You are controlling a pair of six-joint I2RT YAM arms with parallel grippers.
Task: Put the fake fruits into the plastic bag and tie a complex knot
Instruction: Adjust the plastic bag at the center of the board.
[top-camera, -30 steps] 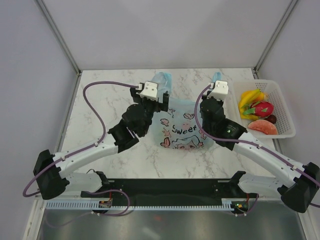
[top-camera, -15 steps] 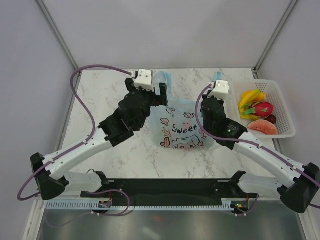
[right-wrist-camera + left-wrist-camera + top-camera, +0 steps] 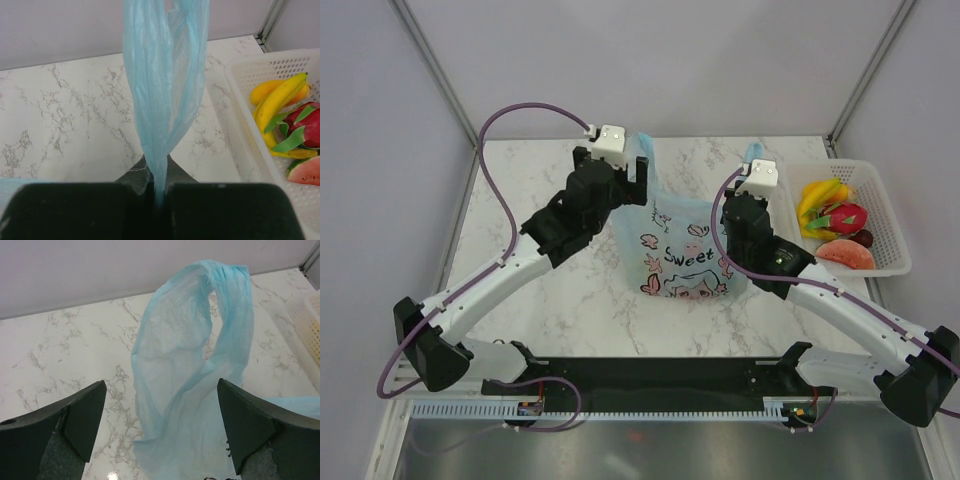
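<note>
The left pincer [image 3: 161, 390] has its fingers wide apart and holds nothing. In the last second its arm has swung up from the left edge of the plastic bag [image 3: 680, 250] toward the upper middle of the top view. It now faces the bag's left handle loop [image 3: 190, 340], which stands up between the fingers in the wrist view without touching either. The right pincer [image 3: 157, 187] has not shifted. It is clamped tight on the right handle loop [image 3: 165, 75], which runs up from it as a bunched blue strip.

I judge this to be the approach for a second grip. One handle is held and the other is lined up, so the mouth can be pulled open once the left fingers close. Nothing is in the bag yet, so the filling and the knot are both still to do.

The bag lies flat on the table [image 3: 540, 270] at the centre of the top view, printed panel up.

Count: one bag with two handle loops, and one white mesh basket [image 3: 890, 215] at the right of the frame. All the fake fruits are in the basket:
- one banana [image 3: 280, 97]
- one orange-yellow piece [image 3: 262, 92] behind the banana
- one dragon fruit [image 3: 310, 125]
- one watermelon slice [image 3: 307, 172]
- one dark ball [image 3: 863, 238]

That makes five that I can tell, and others may be hidden underneath.
</note>
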